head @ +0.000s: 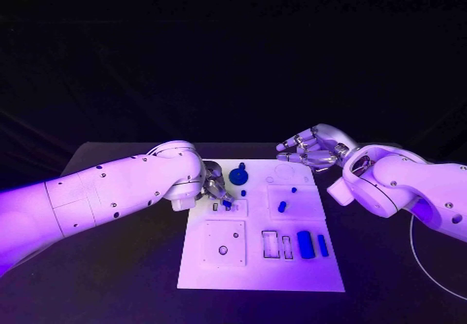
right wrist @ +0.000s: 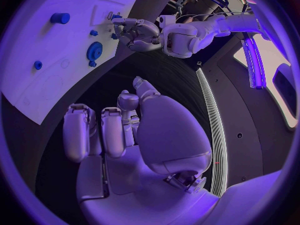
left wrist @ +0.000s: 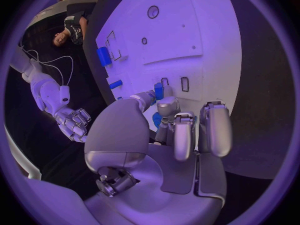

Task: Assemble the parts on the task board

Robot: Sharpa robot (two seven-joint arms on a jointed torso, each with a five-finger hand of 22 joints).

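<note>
Behind the task board (head: 261,270), right hand (head: 310,150) curls empty; wrist view shows left hand (left wrist: 164,116) pinching a part (left wrist: 159,91).

The board (head: 261,270) lies mid-table (head: 117,283). On its far left sits a gear (head: 238,177); a peg (head: 282,206) stands right of centre. At the near right, two blocks (head: 306,244) lie side by side, right of two slots (head: 270,244). A plate (head: 224,241) lies at near left.
</note>
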